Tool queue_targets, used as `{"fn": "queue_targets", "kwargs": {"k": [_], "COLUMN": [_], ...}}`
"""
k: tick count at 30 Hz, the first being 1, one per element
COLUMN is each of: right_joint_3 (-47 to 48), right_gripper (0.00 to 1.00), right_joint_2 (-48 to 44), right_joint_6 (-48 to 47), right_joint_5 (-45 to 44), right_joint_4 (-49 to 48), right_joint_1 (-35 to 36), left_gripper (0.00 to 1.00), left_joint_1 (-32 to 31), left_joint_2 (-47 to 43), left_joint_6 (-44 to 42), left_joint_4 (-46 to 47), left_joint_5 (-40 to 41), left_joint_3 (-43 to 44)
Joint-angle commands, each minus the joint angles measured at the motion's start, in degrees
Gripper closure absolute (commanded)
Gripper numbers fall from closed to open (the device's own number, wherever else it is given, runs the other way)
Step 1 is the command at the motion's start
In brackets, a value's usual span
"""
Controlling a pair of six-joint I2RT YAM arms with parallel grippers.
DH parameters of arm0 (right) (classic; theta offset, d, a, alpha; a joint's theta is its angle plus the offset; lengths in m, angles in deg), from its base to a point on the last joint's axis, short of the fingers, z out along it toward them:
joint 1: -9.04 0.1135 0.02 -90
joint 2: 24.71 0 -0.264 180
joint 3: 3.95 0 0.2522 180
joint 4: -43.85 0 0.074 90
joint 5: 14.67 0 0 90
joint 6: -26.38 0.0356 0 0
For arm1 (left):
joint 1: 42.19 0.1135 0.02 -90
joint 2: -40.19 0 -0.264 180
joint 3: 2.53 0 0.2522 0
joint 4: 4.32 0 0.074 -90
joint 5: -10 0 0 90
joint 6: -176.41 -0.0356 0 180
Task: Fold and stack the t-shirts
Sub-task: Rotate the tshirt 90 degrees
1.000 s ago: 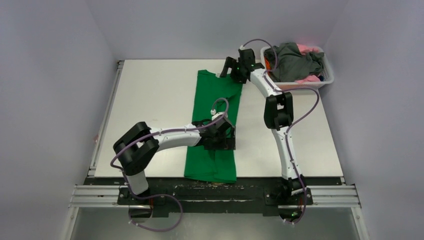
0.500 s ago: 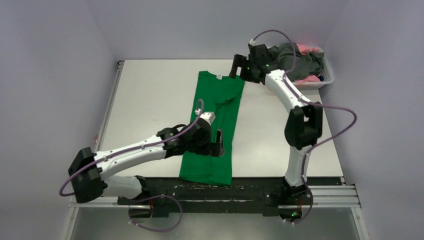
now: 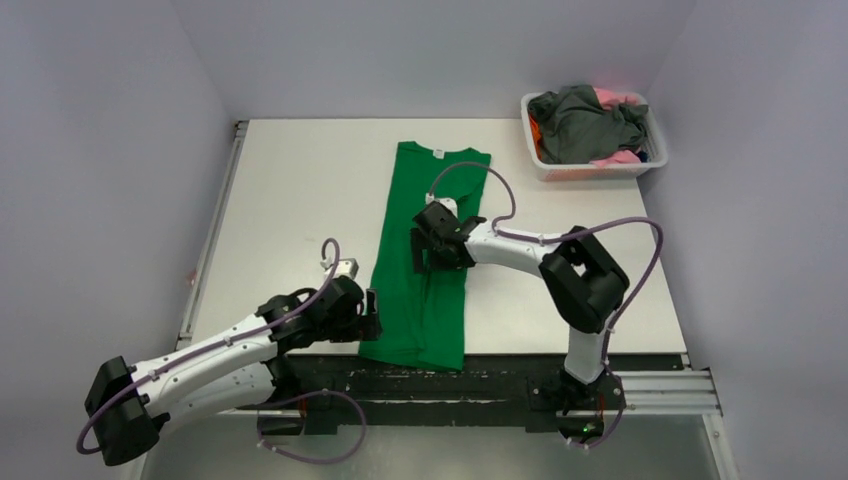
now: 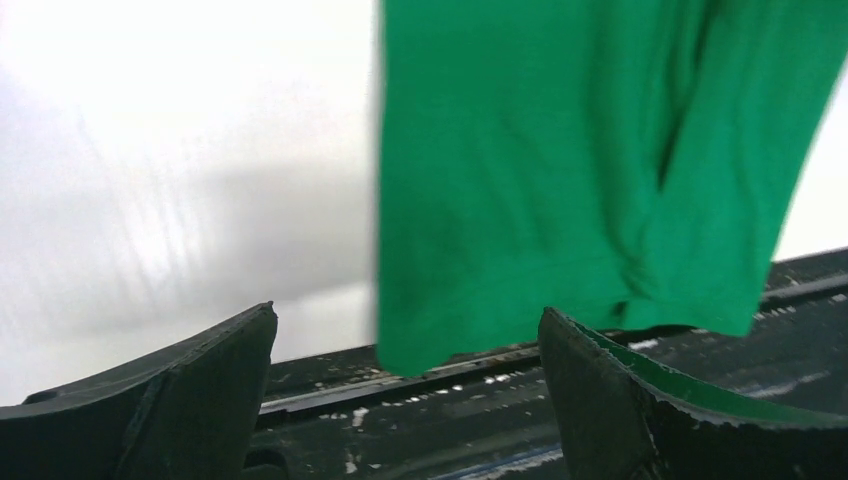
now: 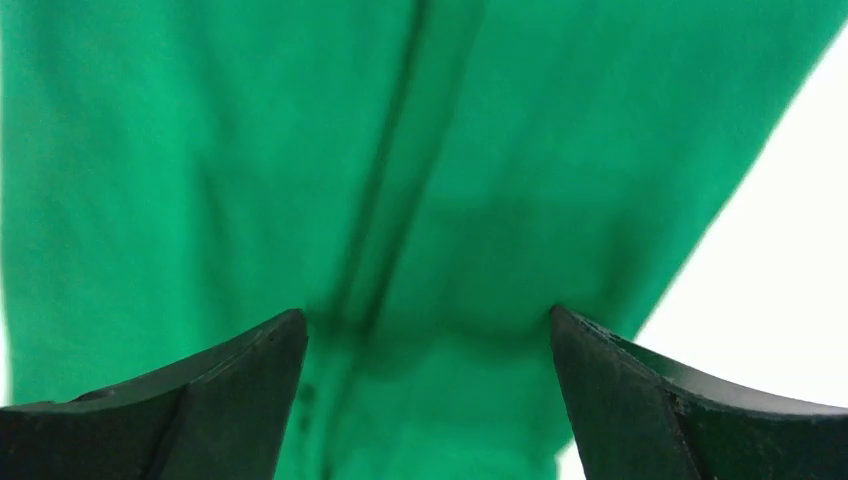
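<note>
The only label in sight is a small pale tag (image 3: 437, 151) at the collar of the green t-shirt (image 3: 420, 310), too small to read. The shirt lies folded lengthwise into a long strip down the middle of the table (image 3: 300, 200), collar at the far end. Its hem laps over the near edge onto the dark rail (image 4: 700, 350).

The left arm stretches low from the near-left corner. The left gripper (image 3: 368, 316) sits just beside the shirt's left edge near the hem, jaws apart and holding nothing.

The right arm is bent sharply at the elbow, its forearm pointing left. The right gripper (image 3: 422, 248) is over the shirt's middle, jaws spread wide above the fold line.

A dark grey shirt (image 3: 585, 120), a pink shirt (image 3: 610, 97) and a bit of orange cloth (image 3: 535, 128) fill the white basket (image 3: 585, 172) at the far right.
</note>
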Motion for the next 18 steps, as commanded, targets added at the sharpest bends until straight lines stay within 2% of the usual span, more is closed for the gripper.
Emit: {"fn": "queue_targets", "kwargs": {"k": [1,6,13,15,18], "right_joint_3": [7.38,14.01,27.47,30.16,29.77], "right_gripper": [0.09,0.09,0.09,0.09,0.09], "right_joint_2": [7.58,15.74,24.88,25.36,20.92], "right_joint_6": [4.97,6.6,2.27,0.09,-2.64], "right_joint_5": [-7.96,-11.05,-10.54,-10.37,-11.33], "right_joint_4": [3.51,7.62,12.52,13.1,13.12], "right_joint_1": [-0.17,-1.05,-5.6,-6.02,-5.3], "left_gripper": [0.0,0.0,0.0,0.0,0.0], "left_joint_1": [4.16,6.19,8.12,8.3,8.37], "left_joint_2": [-2.6,-2.64,-1.57,-0.88,1.04], "left_joint_6": [1.33,0.38,-2.66,-3.14,-3.41], "left_joint_4": [2.93,4.91,7.05,8.47,11.81], "left_joint_5": [-1.22,-1.42,-2.74,-4.06,-7.22], "left_joint_3": [-4.44,-5.32,-3.83,-3.71,-3.98]}}
